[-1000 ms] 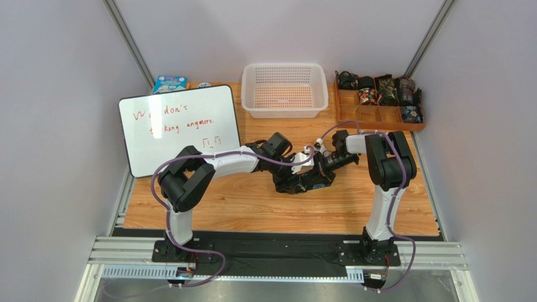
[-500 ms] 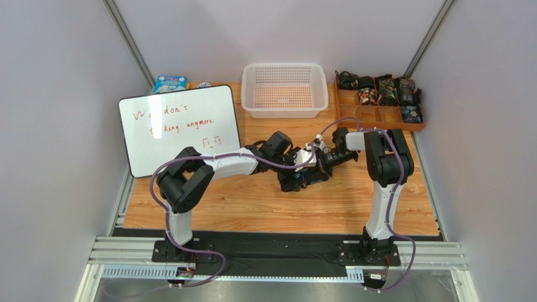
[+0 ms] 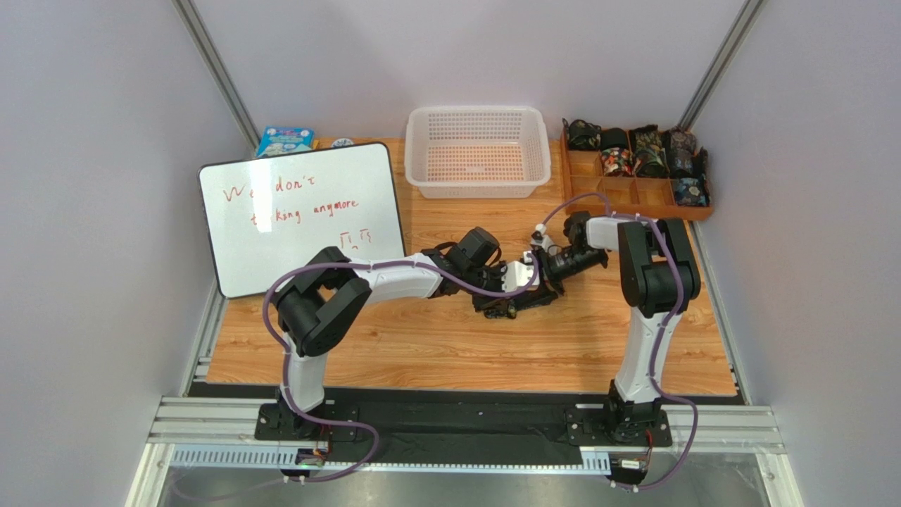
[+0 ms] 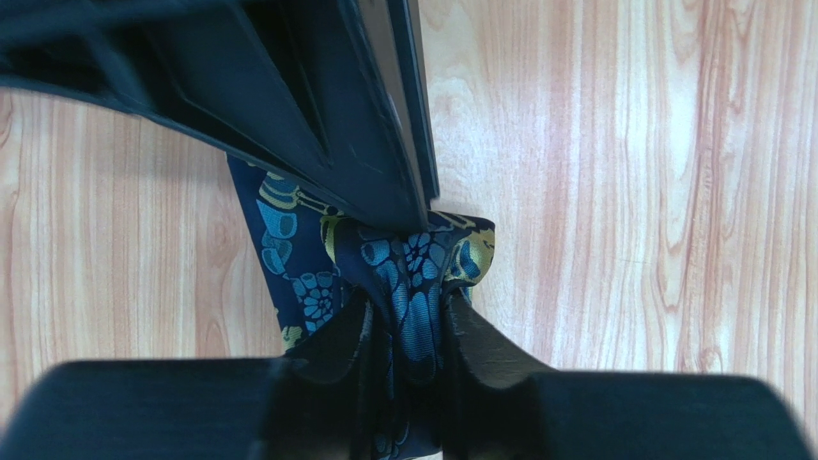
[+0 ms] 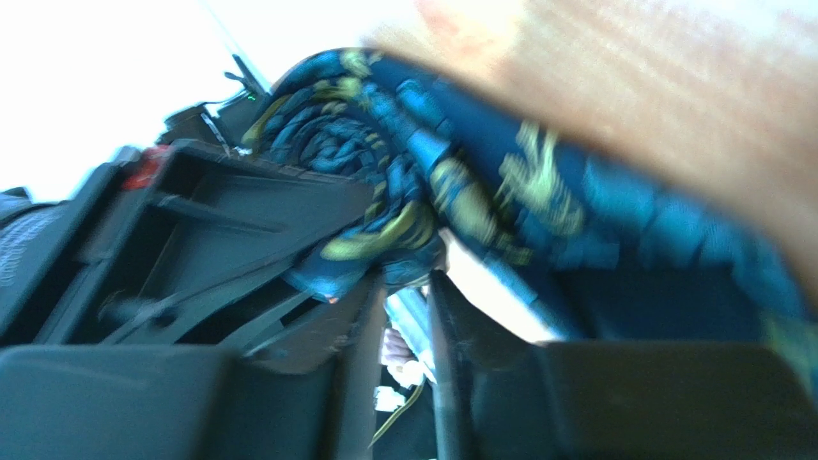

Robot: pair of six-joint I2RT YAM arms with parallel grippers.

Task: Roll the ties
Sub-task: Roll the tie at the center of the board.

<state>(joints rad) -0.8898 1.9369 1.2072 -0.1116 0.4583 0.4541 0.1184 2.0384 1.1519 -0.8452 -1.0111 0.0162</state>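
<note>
Wood-grain tabletop (image 3: pixel 423 354) fills the near ground, bare boards running up to the middle of the workspace. At mid-table the left gripper (image 4: pixel 408 326) and right gripper (image 5: pixel 403 278) meet almost tip to tip over a navy necktie with teal-blue and yellowish paisley print (image 4: pixel 403 268), bunched on the boards between them. The left wrist view shows the left gripper's fingers (image 4: pixel 477 345) pressed tight on a gathered fold of the fabric, with a flat stretch of the tie lying on the wood just beside it. From the right wrist, part of the tie appears wound into a spiral coil at the right gripper's tips. Its jaws stand nearly together, and whether they pinch any cloth cannot be told. Farther back, a white dry-erase board with red writing (image 3: pixel 301 217) lies to the left. At the far edge sit a white perforated plastic basket (image 3: pixel 478 151) and, to the right, a wooden compartment tray (image 3: pixel 635 192) holding dark rolled ties (image 3: pixel 647 153).
</note>
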